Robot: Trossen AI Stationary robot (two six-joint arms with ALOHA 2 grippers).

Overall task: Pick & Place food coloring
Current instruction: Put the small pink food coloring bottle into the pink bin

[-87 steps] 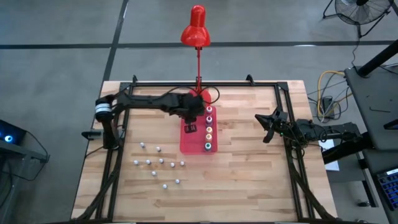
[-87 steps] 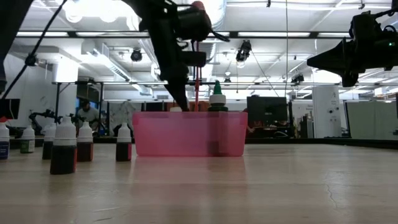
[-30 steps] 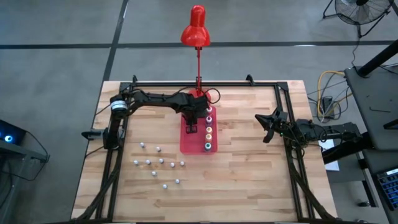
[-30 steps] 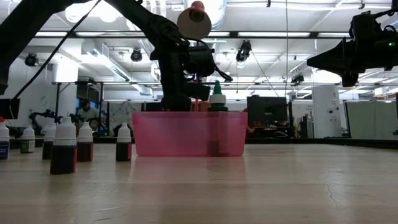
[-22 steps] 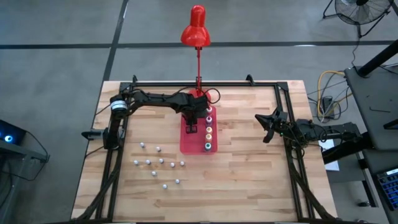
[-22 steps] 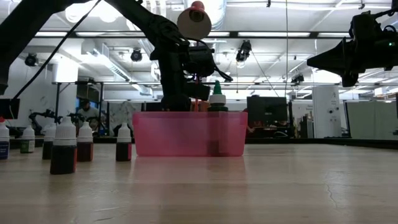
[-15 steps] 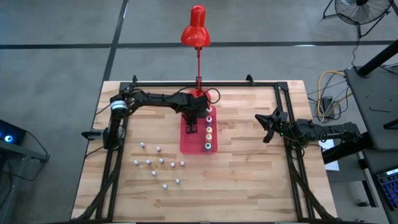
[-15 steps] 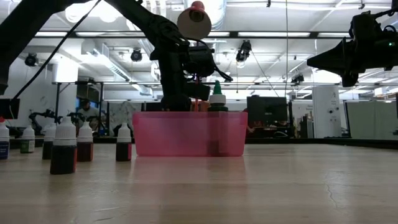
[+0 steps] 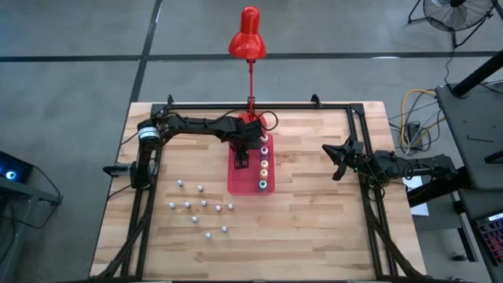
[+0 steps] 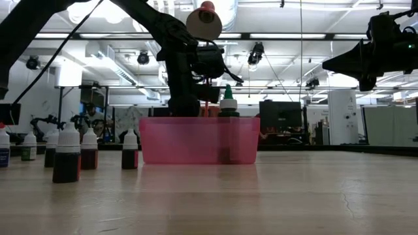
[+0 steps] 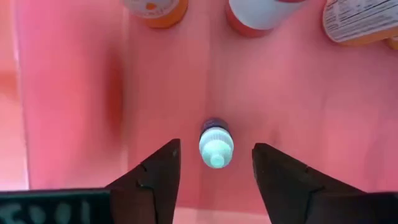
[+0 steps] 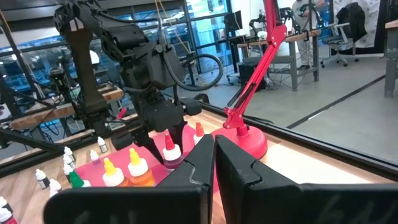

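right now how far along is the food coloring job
Done: five coloured-cap bottles stand in a row along one side of the flat red rectangular tray. In hand: the left gripper is down in the tray, open around a small whitish-capped bottle standing on the tray floor, not gripping it. Left: about ten small whitish-capped bottles stand on the wooden table. The right gripper waits shut at the table's right side.

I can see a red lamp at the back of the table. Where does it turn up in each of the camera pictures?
High view: the red lamp is at top centre, its stem running down to the red tray.
Low view: its round shade and a bit of its stem show, above the tray.
Left wrist view: not in it.
Right wrist view: its slanted arm and base stand behind the tray.
Shared landmark: the red tray.
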